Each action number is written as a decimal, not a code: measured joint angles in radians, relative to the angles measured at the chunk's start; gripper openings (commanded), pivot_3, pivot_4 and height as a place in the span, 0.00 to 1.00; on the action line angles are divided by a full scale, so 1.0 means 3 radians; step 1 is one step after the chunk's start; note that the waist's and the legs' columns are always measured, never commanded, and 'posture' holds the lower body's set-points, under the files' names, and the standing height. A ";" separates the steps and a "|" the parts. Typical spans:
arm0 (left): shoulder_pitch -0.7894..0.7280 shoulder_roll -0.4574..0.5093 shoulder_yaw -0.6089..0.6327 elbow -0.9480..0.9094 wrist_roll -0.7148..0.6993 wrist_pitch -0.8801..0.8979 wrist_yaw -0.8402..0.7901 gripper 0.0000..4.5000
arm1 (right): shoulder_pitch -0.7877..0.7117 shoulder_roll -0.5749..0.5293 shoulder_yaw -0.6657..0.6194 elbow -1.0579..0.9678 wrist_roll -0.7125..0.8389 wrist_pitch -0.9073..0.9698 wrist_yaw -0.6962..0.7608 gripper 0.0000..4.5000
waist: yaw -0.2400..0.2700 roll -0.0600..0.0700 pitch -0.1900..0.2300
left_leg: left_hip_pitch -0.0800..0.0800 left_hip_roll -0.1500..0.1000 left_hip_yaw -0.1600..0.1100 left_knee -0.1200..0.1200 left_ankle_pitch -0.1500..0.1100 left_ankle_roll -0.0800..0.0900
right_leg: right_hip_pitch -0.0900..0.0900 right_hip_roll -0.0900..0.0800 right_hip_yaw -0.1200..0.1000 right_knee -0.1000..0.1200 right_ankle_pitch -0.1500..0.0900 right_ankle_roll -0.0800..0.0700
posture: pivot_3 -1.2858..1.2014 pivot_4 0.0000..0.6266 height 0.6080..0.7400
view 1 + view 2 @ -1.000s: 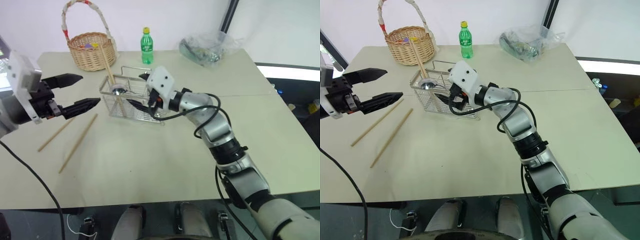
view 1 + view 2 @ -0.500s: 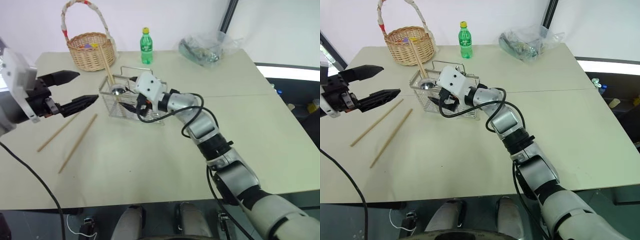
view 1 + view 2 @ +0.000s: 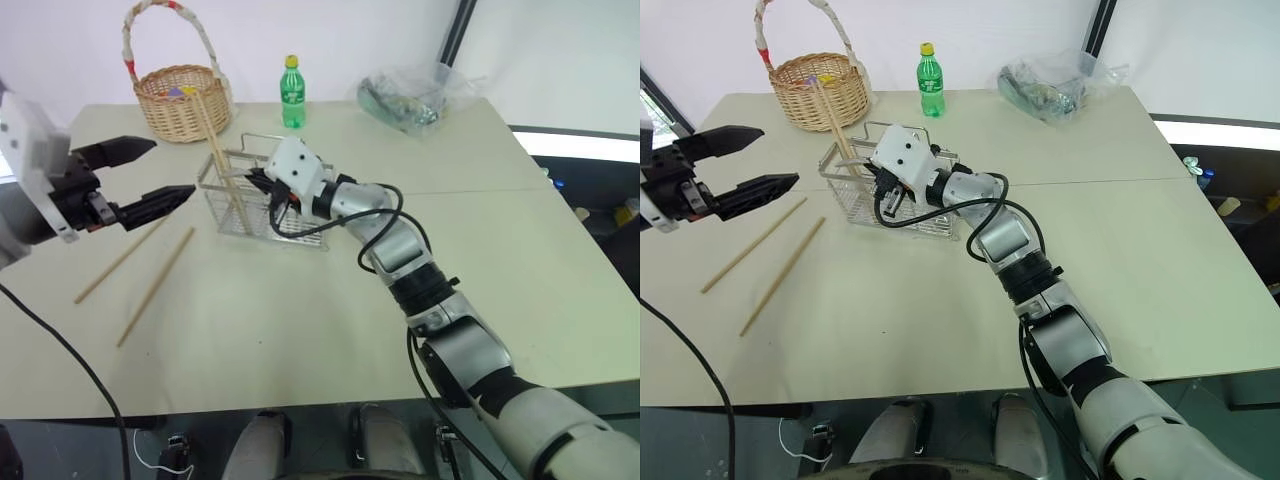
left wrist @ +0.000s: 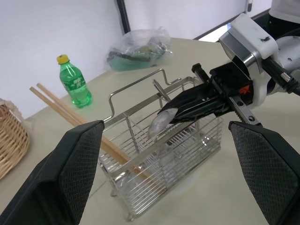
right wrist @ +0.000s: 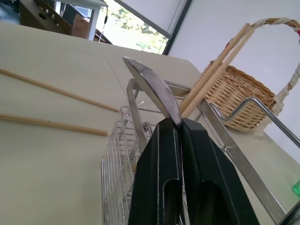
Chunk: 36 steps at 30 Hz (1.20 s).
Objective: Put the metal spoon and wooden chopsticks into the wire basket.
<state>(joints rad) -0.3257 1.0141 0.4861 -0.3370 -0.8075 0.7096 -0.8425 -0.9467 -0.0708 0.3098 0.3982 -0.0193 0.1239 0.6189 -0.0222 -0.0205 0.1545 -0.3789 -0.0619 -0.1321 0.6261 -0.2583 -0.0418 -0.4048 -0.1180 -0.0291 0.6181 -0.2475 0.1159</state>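
Over the wire basket (image 3: 262,205) near the desk's far-left corner, the right end effector (image 4: 174,110) clamps the metal spoon (image 5: 152,86) — bowl outermost, compartments directly beneath.

On the table (image 3: 300,330): wire basket (image 3: 262,207) toward the far left, wicker basket (image 3: 182,100) behind it to the left, bottle (image 3: 292,93) behind it, plastic bag (image 3: 412,95) at far right. In the wire basket's left end — two wooden chopsticks (image 3: 218,150), leaning back-left; above its middle, metal spoon (image 4: 161,121) between right gripper (image 4: 187,104) fingers. Left of the basket — two more chopsticks (image 3: 150,275) flat on the table, left gripper (image 3: 150,180) above them.
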 measured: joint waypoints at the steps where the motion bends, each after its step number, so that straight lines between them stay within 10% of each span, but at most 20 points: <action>1: -0.0006 0.0000 0.0000 0.0001 0.0001 0.0000 0.0000 1.00 | 0.0000 -0.0001 0.0000 0.0000 0.0000 0.0002 0.0004 0.01 | 0.0000 0.0000 0.0000 | 0.0000 0.0000 0.0000 0.0000 0.0000 0.0000 | 0.0000 0.0000 0.0000 0.0000 0.0000 0.0000 | 0.52 0.24 0.50; 36: -0.0295 -0.0004 -0.0271 0.0213 0.0172 -0.0152 -0.0101 1.00 | 0.0050 -0.0115 -0.0738 -0.0906 0.0519 0.1149 -0.0432 0.01 | 0.0014 0.0000 0.0000 | -0.0002 0.0000 -0.0002 0.0000 0.0001 -0.0001 | 0.0000 0.0000 0.0000 0.0000 0.0000 0.0000 | 0.52 0.24 0.50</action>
<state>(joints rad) -0.4143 1.0128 0.4049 -0.2731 -0.7558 0.6641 -0.8728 -0.9318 -0.1051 0.0885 0.1264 0.1365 0.4685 0.4893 -0.0179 -0.0207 0.1545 -0.3796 -0.0620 -0.1326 0.6260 -0.2581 -0.0421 -0.4047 -0.1181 -0.0292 0.6181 -0.2474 0.1158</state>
